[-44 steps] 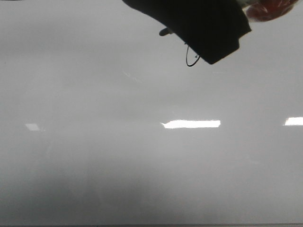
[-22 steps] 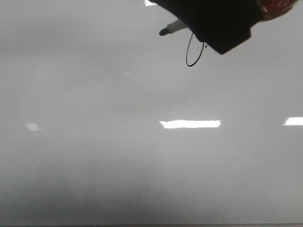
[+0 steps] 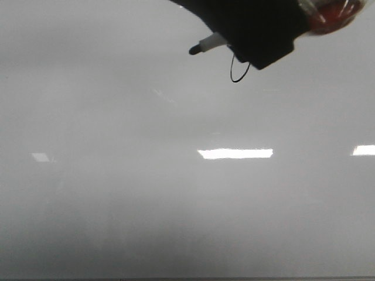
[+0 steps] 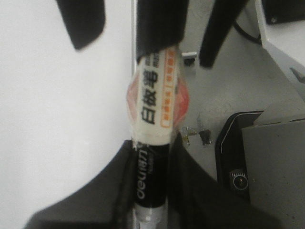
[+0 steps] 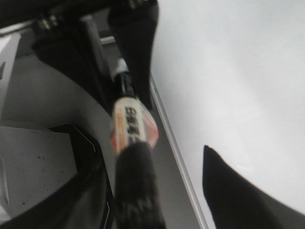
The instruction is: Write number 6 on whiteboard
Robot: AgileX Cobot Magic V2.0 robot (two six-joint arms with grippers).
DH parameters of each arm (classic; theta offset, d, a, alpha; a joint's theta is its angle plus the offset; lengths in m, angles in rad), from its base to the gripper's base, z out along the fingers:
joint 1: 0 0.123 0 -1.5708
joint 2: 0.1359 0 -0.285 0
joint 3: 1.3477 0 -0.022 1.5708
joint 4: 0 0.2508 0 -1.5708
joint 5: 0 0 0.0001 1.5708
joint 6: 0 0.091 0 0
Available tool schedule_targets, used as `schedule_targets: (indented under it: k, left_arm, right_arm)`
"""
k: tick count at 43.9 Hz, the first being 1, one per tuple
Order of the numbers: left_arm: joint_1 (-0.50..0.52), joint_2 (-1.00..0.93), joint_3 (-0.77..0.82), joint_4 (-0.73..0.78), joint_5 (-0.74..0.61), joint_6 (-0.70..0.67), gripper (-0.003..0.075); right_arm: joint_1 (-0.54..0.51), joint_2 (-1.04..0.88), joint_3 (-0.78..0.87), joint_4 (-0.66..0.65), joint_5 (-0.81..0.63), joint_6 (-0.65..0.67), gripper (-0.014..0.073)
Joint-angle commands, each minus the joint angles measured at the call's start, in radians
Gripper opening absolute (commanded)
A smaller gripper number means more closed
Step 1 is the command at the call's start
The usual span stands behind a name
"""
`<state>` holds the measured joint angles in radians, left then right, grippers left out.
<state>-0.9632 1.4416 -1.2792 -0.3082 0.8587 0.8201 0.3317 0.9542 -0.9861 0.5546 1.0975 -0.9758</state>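
Near the far edge of the whiteboard (image 3: 176, 205), one marker (image 3: 206, 45) is held slanted, its dark tip kept just off to the left of the number 6 (image 3: 235, 74), whose upper part is hidden by a dark gripper body. Only one digit is seen. In the wrist views, the left gripper (image 4: 151, 160) is clamped around the marker's black barrel, while the right gripper (image 5: 183, 191) is spread wide, nothing gripped. Three light reflections (image 3: 235, 153) are counted.
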Motion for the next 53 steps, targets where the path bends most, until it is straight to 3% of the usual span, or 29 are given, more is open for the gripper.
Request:
schedule_targets:
  k: [1, 6, 14, 21, 30, 40, 46, 53]
  left_arm:
    - [0.018, -0.032, -0.035, 0.069, -0.004, -0.109, 0.0041]
    - [0.064, -0.032, -0.035, 0.265, 0.074, -0.299, 0.0041]
    - [0.196, -0.032, -0.035, 0.547, 0.219, -0.697, 0.0041]
    - [0.368, -0.047, -0.017, 0.618, 0.285, -0.869, 0.0041]
    - [0.573, -0.152, 0.123, 0.618, 0.103, -0.957, 0.0041]
    - [0.791, -0.203, 0.317, 0.616, -0.266, -1.128, 0.0041]
    - [0.851, -0.170, 0.407, 0.601, -0.486, -1.164, 0.0041]
    - [0.860, -0.100, 0.435, 0.599, -0.641, -1.164, 0.0041]
  right_arm:
    - [-0.041, -0.025, -0.028, -0.052, -0.059, 0.060, 0.0521]
    - [-0.111, -0.048, -0.028, -0.112, -0.096, 0.153, 0.0521]
    - [-0.146, -0.043, -0.028, -0.112, -0.111, 0.169, 0.0521]
    - [-0.146, -0.039, -0.028, -0.112, -0.112, 0.169, 0.0521]
    - [-0.146, -0.039, -0.028, -0.112, -0.119, 0.169, 0.0521]
    - [-0.146, -0.039, -0.028, -0.112, -0.128, 0.169, 0.0521]
    - [-0.146, -0.039, -0.028, -0.112, -0.129, 0.169, 0.0521]
    - [-0.146, -0.039, -0.028, -0.111, -0.133, 0.169, 0.0521]
